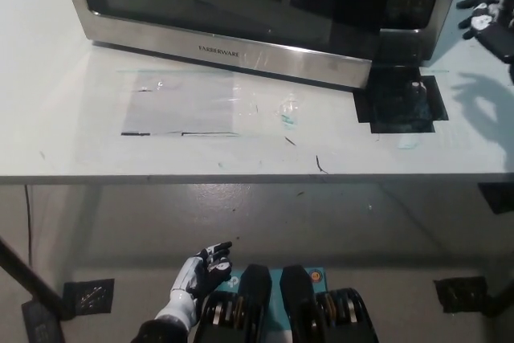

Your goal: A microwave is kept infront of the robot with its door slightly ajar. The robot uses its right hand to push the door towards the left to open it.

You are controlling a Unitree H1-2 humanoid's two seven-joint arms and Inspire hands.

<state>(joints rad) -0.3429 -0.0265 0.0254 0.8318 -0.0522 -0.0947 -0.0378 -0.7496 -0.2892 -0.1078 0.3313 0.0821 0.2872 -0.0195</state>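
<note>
Farberware microwave [241,14] door [233,38] is standing slightly ajar while the black right hand [490,18] is hovering at its three o'clock, fingers spread and empty, seemingly lining up to push; left hand [205,269] is resting low, loosely open

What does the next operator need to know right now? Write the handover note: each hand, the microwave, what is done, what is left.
Right hand: raised at the far right edge of the view, above the table, fingers spread, holding nothing, to the right of the microwave and not touching it.
Left hand: resting low, below the table edge, empty, fingers loosely apart.
Microwave: stands at the back of the table; its door is slightly ajar at the right end.
Done: right hand brought up beside the microwave.
Left: get the right hand to the door's right edge and push it towards the left to open it.
</note>
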